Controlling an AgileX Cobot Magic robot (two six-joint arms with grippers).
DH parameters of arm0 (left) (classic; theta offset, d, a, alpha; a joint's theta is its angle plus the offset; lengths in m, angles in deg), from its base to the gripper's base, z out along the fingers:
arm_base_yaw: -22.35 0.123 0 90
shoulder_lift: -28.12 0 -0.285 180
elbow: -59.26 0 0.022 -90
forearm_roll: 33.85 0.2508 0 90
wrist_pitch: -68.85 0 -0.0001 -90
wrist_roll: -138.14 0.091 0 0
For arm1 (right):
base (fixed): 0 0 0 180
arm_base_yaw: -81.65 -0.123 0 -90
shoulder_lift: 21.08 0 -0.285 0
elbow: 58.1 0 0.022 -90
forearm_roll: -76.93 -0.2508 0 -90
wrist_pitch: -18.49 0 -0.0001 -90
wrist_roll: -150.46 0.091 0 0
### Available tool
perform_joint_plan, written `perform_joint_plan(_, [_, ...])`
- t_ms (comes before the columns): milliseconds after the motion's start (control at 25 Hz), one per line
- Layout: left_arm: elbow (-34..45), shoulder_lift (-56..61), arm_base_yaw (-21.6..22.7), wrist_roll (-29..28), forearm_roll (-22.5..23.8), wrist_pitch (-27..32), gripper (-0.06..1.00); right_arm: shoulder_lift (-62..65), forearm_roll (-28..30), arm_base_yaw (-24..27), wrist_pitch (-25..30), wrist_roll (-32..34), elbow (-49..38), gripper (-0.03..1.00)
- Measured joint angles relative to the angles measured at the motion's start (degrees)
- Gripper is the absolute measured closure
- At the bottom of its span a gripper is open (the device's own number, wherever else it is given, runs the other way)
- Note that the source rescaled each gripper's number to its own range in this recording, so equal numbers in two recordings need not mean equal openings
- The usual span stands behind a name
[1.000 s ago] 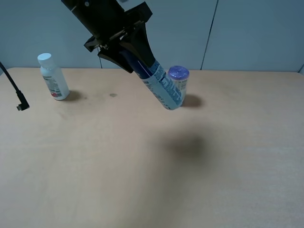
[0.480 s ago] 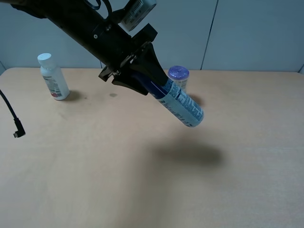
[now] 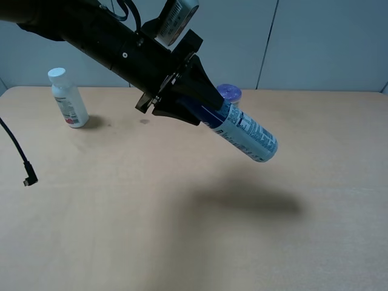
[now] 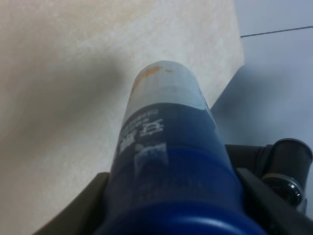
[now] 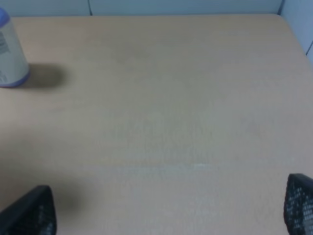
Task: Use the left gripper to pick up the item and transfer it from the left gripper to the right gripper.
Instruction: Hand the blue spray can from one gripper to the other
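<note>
My left gripper [image 3: 195,107] is shut on the item [image 3: 247,136], a slim bottle with a dark blue cap and a white-and-blue label. It holds the item by the cap end, in the air above the middle of the table. The item is tilted near level, with its base pointing right and slightly down. In the left wrist view the item [image 4: 166,147] fills the frame between the two fingers [image 4: 271,203]. My right gripper [image 5: 164,215] is open and empty over the right part of the table. It is out of the exterior view.
A white bottle with a white cap [image 3: 67,99] stands at the back left. A short container with a purple top [image 3: 230,93] stands behind the item; it also shows in the right wrist view [image 5: 10,54]. A thin black cable [image 3: 23,164] hangs at the left. The table [image 3: 182,242] is tan.
The left arm has swung the item to the right and tilted it closer to level. The cable end has dropped lower at the left.
</note>
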Motion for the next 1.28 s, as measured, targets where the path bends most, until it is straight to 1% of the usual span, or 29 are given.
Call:
perform_joint_plan(120, [0.05, 0.00, 0.00, 0.68, -1.07, -0.30, 0.93, -0.34, -0.59, 0.00, 0.00, 0.00, 0.73, -0.03])
perform_joint_plan(280, [0.07, 0.00, 0.00, 0.74, -1.22, -0.49, 0.93, -7.15, -5.16, 0.00, 0.00, -1.85, 4.43, -0.03])
perform_joint_plan(400, [0.07, 0.00, 0.00, 0.79, -1.26, -0.51, 0.93, -14.80, -10.41, 0.00, -0.61, -7.29, 7.22, -0.03])
perform_joint_plan(480, [0.07, 0.00, 0.00, 0.79, -1.28, -0.62, 0.93, -19.75, -14.52, -0.73, -2.23, -11.56, 8.86, -0.03])
perform_joint_plan(600, [0.07, 0.00, 0.00, 0.79, -1.28, -0.67, 0.93, -25.49, -19.13, -4.63, -5.35, -17.25, 10.59, -0.03])
perform_joint_plan(720, [0.07, 0.00, 0.00, 0.79, -1.33, -0.67, 0.93, -30.51, -20.21, -10.20, -8.22, -20.69, 11.68, -0.03])
perform_joint_plan(880, [0.07, 0.00, 0.00, 0.79, -1.76, -0.67, 0.93, -36.55, -20.56, -18.91, -12.17, -24.66, 11.99, -0.03])
perform_joint_plan(1040, [0.07, 0.00, 0.00, 0.79, -2.52, -0.67, 0.93, -42.33, -20.23, -26.06, -15.57, -28.14, 11.99, -0.03])
perform_joint_plan(1280, [0.07, 0.00, 0.00, 0.79, -2.73, -0.67, 0.93, -50.03, -17.50, -33.30, -22.56, -30.47, 11.99, -0.03])
